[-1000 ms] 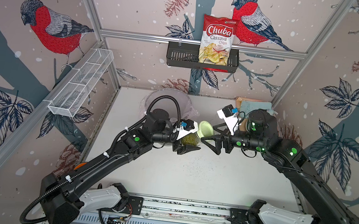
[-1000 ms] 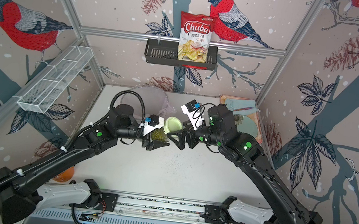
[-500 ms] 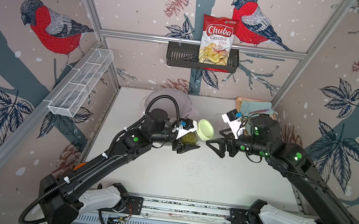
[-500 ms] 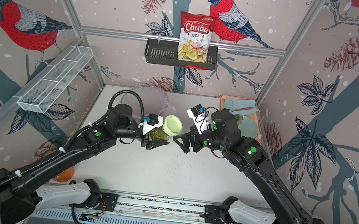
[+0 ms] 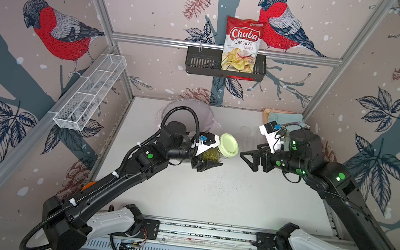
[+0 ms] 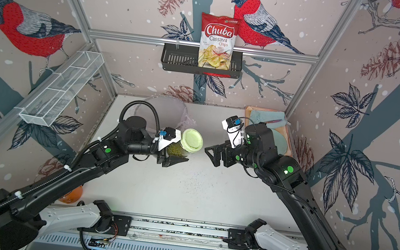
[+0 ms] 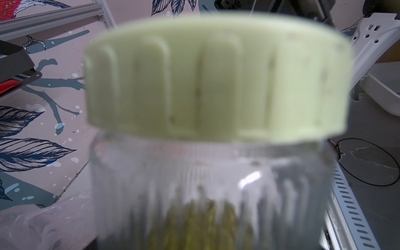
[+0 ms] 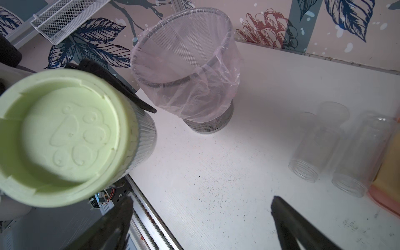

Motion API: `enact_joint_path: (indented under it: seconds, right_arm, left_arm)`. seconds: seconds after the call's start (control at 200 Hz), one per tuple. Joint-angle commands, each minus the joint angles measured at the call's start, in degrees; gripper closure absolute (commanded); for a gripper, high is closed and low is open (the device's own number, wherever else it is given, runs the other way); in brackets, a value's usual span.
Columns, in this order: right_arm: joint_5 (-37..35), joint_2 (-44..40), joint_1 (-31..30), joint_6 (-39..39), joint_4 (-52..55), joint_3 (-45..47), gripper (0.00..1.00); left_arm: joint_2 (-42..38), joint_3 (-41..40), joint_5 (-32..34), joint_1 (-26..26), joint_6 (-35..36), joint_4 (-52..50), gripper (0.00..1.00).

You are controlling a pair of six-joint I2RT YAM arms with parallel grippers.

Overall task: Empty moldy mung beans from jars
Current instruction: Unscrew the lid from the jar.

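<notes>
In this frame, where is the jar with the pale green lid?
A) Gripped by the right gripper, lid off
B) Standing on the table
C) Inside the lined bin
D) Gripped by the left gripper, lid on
D: the left gripper is clamped on the jar above the table, with the pale green lid on it. The right gripper is open and apart from it.

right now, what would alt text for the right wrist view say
A jar with a pale green lid fills the near view, lid toward the camera. Beyond, on the speckled white table, sit a bag-lined mesh bin and empty clear jars, framed by the open right hand.
</notes>
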State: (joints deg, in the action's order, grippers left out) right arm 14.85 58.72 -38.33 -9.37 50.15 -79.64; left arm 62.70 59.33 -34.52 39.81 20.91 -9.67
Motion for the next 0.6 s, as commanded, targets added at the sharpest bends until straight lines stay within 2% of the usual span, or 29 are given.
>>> enact_joint_path:
  seconds: [0.0,0.325,0.595]
  right_arm:
    - [-0.32,-0.57,0.14,-0.04,1.61,-1.56,0.01]
    - [12.0,1.6,-0.78,-2.23,-8.69,-3.92,0.01]
    - [12.4,5.43,-2.83,-2.28,-11.17,-6.14,0.01]
  left_arm:
    - [-0.34,0.47,-1.39,-0.17,-0.07,5.32,1.0]
    - [0.37,0.52,-1.6,-0.17,-0.34,5.37,1.0]
    - [0.37,0.47,-1.6,-0.17,-0.52,5.37,1.0]
